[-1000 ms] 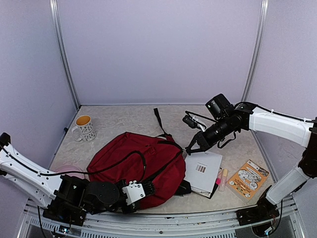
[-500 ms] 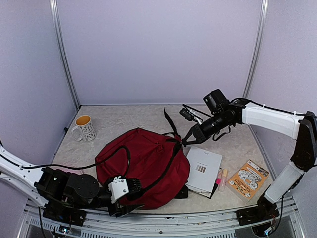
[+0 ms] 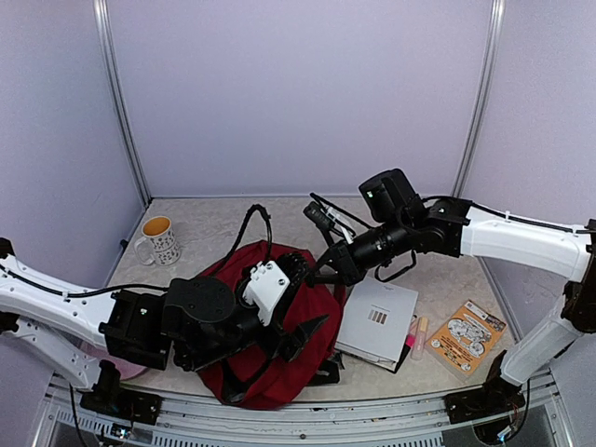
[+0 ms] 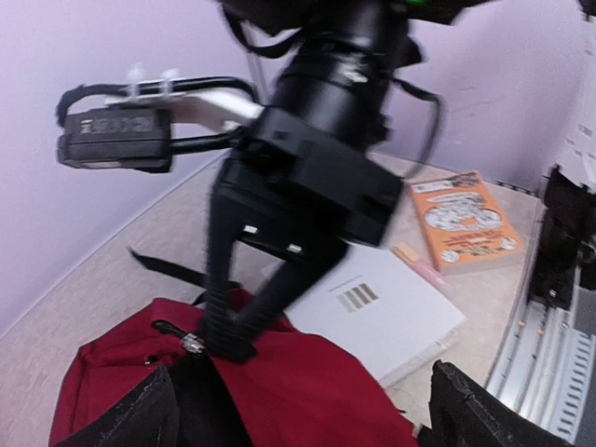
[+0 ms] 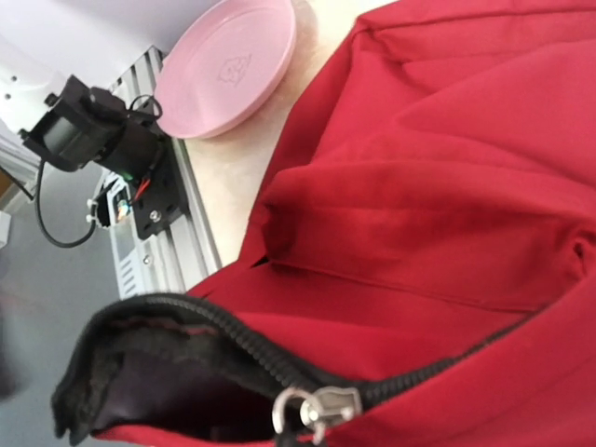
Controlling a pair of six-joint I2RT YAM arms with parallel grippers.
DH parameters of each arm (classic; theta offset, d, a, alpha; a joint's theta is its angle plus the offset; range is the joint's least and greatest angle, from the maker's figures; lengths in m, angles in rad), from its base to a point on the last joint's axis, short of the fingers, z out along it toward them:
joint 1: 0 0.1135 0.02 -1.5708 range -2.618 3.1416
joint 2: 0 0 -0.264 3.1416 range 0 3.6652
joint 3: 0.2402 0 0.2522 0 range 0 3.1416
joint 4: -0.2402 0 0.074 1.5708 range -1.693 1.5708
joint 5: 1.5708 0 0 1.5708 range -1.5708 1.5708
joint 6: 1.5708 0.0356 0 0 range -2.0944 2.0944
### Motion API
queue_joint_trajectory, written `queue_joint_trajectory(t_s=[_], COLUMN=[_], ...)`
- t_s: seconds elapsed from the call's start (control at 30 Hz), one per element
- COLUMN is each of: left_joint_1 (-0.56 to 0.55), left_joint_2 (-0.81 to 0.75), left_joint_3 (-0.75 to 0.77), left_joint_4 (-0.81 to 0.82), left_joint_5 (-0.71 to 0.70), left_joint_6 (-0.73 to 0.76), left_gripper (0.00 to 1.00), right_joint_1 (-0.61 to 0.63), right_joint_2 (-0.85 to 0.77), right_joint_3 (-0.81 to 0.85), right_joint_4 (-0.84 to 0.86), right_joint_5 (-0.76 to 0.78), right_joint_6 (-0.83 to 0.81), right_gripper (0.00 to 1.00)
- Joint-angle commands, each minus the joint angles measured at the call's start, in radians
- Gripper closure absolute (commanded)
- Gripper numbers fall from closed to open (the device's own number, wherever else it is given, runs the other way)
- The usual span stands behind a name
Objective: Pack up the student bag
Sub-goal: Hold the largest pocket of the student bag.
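The student bag is a dark red backpack, bunched up at the table's near middle. My right gripper is shut at the black zipper on the bag's top edge and holds it raised. In the left wrist view its fingertips pinch the bag beside the metal zipper slider. The right wrist view shows the zipper pull and the bag's open mouth with dark lining. My left gripper hovers open just above the bag, with nothing between its fingers.
A white book lies right of the bag. Two highlighters and an orange booklet lie further right. A patterned mug stands at the far left. A pink plate sits near the left front rail.
My left gripper opened, let go of the bag's near edge and rose to the right over the bag. My right gripper carried the zipper edge leftward, bunching the bag up.
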Motion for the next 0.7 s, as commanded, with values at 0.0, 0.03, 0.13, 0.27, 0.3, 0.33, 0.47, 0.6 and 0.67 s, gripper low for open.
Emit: queue_joint_trajectory(t_s=[0.0, 0.03, 0.13, 0.27, 0.3, 0.33, 0.47, 0.6, 0.67], left_joint_1=[0.027, 0.031, 0.048, 0.079, 0.075, 0.066, 0.053, 0.048, 0.046], left_joint_2=[0.018, 0.009, -0.029, -0.061, -0.073, -0.089, -0.161, -0.196, -0.197], left_joint_3=[0.042, 0.031, -0.008, -0.015, -0.017, -0.027, -0.101, -0.143, -0.145], left_joint_4=[0.019, 0.035, 0.045, -0.126, -0.17, -0.198, -0.201, -0.163, -0.17], left_joint_5=[-0.212, -0.211, -0.164, -0.117, -0.132, -0.143, -0.1, 0.007, 0.011], left_joint_6=[-0.103, -0.102, -0.139, -0.3, -0.357, -0.401, -0.448, -0.428, -0.425], left_gripper=[0.12, 0.14, 0.18, 0.28, 0.29, 0.31, 0.37, 0.26, 0.3], right_joint_1=[0.083, 0.097, 0.118, 0.122, 0.122, 0.122, 0.123, 0.123, 0.123], right_joint_2=[-0.059, -0.063, -0.071, -0.1, -0.106, -0.11, -0.112, -0.11, -0.107], right_joint_3=[-0.018, -0.023, -0.032, -0.054, -0.058, -0.059, -0.061, -0.059, -0.06], right_joint_4=[0.087, 0.096, 0.095, 0.1, 0.1, 0.095, 0.09, 0.082, 0.079], right_joint_5=[0.062, 0.062, 0.069, 0.07, 0.068, 0.067, 0.049, 0.05, 0.053], right_joint_6=[0.052, 0.057, 0.046, 0.038, 0.034, 0.028, 0.005, -0.015, -0.021], right_gripper=[1.0, 1.0, 1.0, 1.0, 1.0, 1.0, 1.0, 1.0, 1.0])
